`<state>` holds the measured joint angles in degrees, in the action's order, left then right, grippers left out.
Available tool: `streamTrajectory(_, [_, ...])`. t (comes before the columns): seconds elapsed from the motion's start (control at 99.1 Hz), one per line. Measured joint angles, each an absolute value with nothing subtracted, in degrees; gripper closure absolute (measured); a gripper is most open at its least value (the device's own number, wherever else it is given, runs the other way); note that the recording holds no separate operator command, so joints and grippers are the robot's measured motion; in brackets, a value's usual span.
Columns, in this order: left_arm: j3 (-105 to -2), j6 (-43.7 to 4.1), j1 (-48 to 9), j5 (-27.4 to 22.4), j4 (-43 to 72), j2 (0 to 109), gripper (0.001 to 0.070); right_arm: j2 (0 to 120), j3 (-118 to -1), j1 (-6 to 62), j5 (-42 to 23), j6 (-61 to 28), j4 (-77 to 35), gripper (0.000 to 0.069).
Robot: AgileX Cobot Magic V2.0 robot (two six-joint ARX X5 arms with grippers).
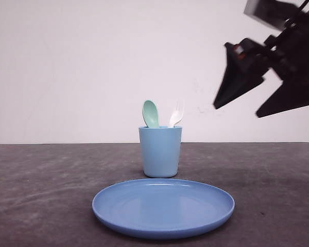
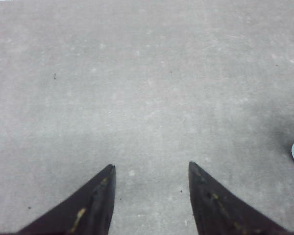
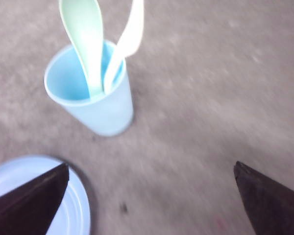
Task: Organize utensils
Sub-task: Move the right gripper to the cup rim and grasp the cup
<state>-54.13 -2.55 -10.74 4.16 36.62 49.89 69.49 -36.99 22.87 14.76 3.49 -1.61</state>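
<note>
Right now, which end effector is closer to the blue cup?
The right. The right end effector hangs open above and to the right of the cup; the left end effector faces bare table.

The cup [image 1: 160, 152] stands on the bench [image 1: 41, 195] near its middle, with the plate [image 1: 163, 207] lying just in front of it, a narrow gap between them. Inside the cup the spoon [image 1: 150, 113] leans on the left and the fork [image 1: 176, 114] on the right, both sticking up above the rim. The right end effector [image 1: 237, 110] hangs in the air, above and to the right of the cup
</note>
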Motion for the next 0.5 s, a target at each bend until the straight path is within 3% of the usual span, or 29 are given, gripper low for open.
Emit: streamTrajectory(0.504, [-54.13, -2.55, -10.74, 4.16, 36.62, 49.89, 0.0429, 89.19, -38.13, 27.77, 20.8, 4.4, 16.32, 0.0011])
